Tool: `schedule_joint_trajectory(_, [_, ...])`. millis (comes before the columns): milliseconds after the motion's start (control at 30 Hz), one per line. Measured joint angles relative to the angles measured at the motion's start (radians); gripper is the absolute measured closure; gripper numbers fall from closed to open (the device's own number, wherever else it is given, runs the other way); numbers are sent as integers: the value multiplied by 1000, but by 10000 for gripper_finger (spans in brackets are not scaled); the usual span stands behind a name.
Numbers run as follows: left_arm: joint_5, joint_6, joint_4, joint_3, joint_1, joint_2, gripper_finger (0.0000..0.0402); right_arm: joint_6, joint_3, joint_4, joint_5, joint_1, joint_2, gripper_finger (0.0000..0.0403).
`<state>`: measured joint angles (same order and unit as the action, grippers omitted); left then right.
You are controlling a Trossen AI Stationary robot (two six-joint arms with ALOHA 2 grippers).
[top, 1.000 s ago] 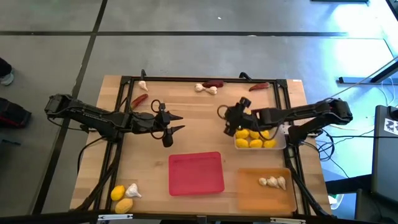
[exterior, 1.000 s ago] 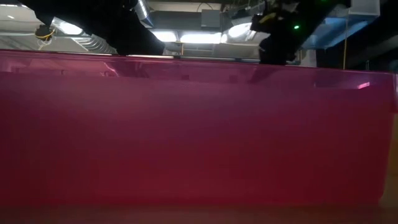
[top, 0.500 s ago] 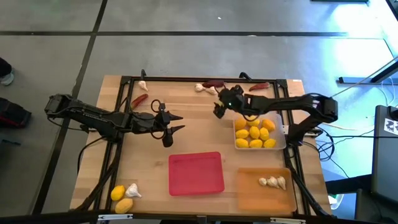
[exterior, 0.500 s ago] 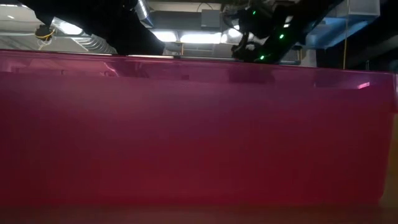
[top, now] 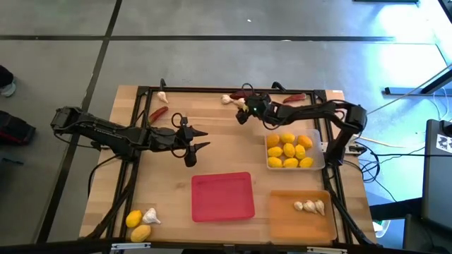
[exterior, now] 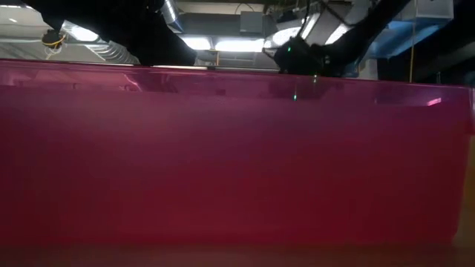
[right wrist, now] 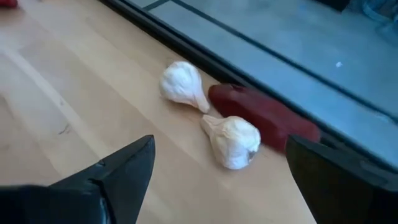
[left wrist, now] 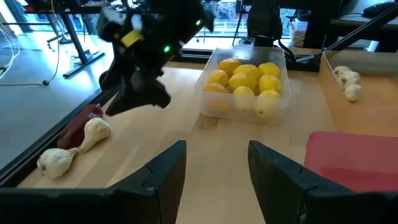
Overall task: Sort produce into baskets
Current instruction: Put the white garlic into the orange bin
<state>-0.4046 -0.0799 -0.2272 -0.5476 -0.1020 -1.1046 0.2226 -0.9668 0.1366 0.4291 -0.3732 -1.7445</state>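
Note:
Two whitish garlic bulbs [right wrist: 181,84] [right wrist: 233,140] lie on the wood by the far rail, the nearer one against a dark red chili [right wrist: 264,115]. My right gripper [right wrist: 217,186] [top: 240,114] hovers open just short of them, touching nothing. At mid-left, my left gripper [top: 201,140] [left wrist: 216,168] waits open above the table. The clear basket [top: 319,161] holds several lemons [top: 289,152]. The orange basket [top: 282,219] holds garlic [top: 311,206]. The red basket [top: 222,196] sits at the near middle.
Two lemons [top: 138,226] and a garlic bulb [top: 150,215] lie at the near left corner. One chili [top: 157,113] and a garlic bulb [top: 162,97] lie at the far left, another chili [top: 293,99] at the far right. The red basket's wall [exterior: 237,163] fills the low view.
My right gripper has swung from above the clear basket of lemons toward the table's far edge and left, sinking toward the two garlic bulbs by the far rail. The produce has not moved.

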Motion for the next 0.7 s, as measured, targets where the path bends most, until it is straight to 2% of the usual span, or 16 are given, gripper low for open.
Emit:
schedule_joint_trajectory(367, [0,1,0,0,0,0,233,65,-39,54,-133,-102,-106,52])
schedule_joint_trajectory(700, [0,1,0,0,0,0,233,93,-149,-32,-214,-153,-192,52])
